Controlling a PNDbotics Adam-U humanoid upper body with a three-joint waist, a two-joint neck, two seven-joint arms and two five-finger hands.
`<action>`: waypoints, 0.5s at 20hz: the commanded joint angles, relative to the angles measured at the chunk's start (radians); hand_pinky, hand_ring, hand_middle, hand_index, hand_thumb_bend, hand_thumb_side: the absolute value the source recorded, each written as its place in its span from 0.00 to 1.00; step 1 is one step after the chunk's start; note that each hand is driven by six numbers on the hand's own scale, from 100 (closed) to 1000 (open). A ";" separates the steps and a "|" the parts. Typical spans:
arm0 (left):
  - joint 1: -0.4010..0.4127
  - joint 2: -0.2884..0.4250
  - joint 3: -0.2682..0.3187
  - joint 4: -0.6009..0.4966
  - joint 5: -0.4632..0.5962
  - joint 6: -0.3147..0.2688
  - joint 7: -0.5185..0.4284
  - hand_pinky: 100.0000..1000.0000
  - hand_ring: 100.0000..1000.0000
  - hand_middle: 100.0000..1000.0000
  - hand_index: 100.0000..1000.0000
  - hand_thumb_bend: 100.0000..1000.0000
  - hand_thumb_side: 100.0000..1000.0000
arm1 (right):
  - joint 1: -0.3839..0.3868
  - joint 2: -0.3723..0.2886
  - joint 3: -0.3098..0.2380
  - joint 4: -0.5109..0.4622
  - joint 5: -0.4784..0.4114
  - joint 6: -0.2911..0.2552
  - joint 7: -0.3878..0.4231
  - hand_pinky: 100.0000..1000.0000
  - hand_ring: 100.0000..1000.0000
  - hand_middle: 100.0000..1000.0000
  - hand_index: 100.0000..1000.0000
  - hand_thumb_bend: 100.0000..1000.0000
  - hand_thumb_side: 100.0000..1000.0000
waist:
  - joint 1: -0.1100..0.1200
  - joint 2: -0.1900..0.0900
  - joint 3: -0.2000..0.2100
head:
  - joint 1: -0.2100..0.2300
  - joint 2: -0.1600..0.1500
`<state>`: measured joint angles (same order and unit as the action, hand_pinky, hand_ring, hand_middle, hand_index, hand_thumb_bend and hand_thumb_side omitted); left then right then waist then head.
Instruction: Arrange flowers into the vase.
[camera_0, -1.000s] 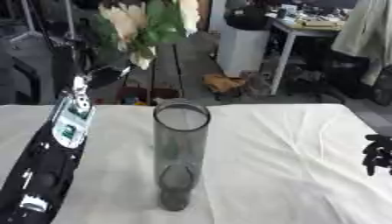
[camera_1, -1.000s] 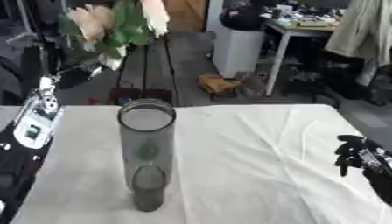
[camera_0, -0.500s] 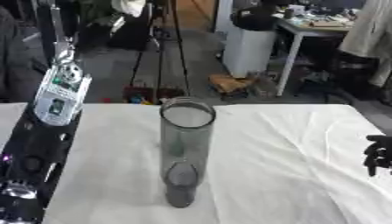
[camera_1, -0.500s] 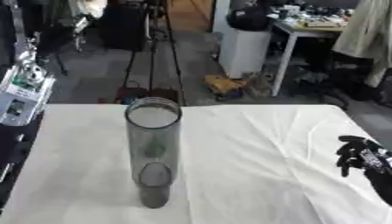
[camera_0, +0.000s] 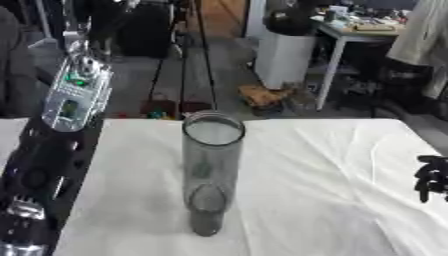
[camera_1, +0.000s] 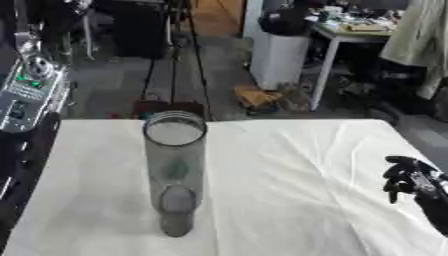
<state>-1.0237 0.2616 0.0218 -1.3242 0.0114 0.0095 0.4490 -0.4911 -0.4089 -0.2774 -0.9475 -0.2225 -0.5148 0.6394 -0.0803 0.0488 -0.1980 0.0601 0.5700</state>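
Although the room behind is crowded, the work sits on a surface (camera_1: 289, 200) draped in a white, faintly creased cloth that fills the lower part of both views. The robot's left arm (camera_0: 52, 150), black with a silver and green-lit section near its upper end, rises along the left side from the bottom corner to above the surface's far edge; its upper end runs out of the top of the pictures, so the left robot hand is out of sight and nothing can be said of its fingers or of what it carries. The vase (camera_0: 210, 175), a tall clear cylinder with a greyish tint, stands upright on the cloth left of the middle, just beside the left arm and apart from it, its round mouth open to the camera; no flower shows in it. The right robot hand (camera_1: 409, 179) shows at the right edge, low over the cloth and well apart from the vase, black, its fingers loosely bent downward and closed around nothing; whether they touch the cloth cannot be told. Beyond the surface a white desk (camera_1: 350, 35) with clutter on top stands at upper right, a light garment (camera_1: 420, 35) hanging beside it, and a white bin (camera_0: 284, 55) sits on the grey floor.
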 joint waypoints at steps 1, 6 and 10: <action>-0.044 -0.001 -0.006 -0.043 0.084 -0.038 0.007 0.00 0.00 0.00 0.07 1.00 0.40 | -0.007 -0.020 -0.008 -0.024 0.003 -0.053 0.059 0.23 0.41 0.48 0.77 0.00 0.68 | 0.001 -0.016 -0.003 | 0.001 0.007; -0.068 -0.008 -0.014 -0.108 0.208 -0.066 -0.006 0.00 0.00 0.00 0.07 1.00 0.41 | -0.002 -0.020 -0.010 -0.027 0.005 -0.047 0.058 0.23 0.41 0.48 0.77 0.00 0.68 | 0.005 -0.021 -0.005 | 0.002 0.010; -0.074 -0.007 -0.044 -0.178 0.374 -0.052 -0.056 0.00 0.00 0.00 0.07 1.00 0.41 | 0.002 -0.020 -0.011 -0.030 0.007 -0.044 0.059 0.23 0.41 0.48 0.77 0.00 0.68 | 0.008 -0.024 -0.004 | 0.003 0.010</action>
<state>-1.0668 0.2460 -0.0141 -1.4672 0.3373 -0.0447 0.4092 -0.4754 -0.4087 -0.2780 -0.9540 -0.2209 -0.5079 0.6464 -0.0724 0.0393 -0.2003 0.0605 0.5712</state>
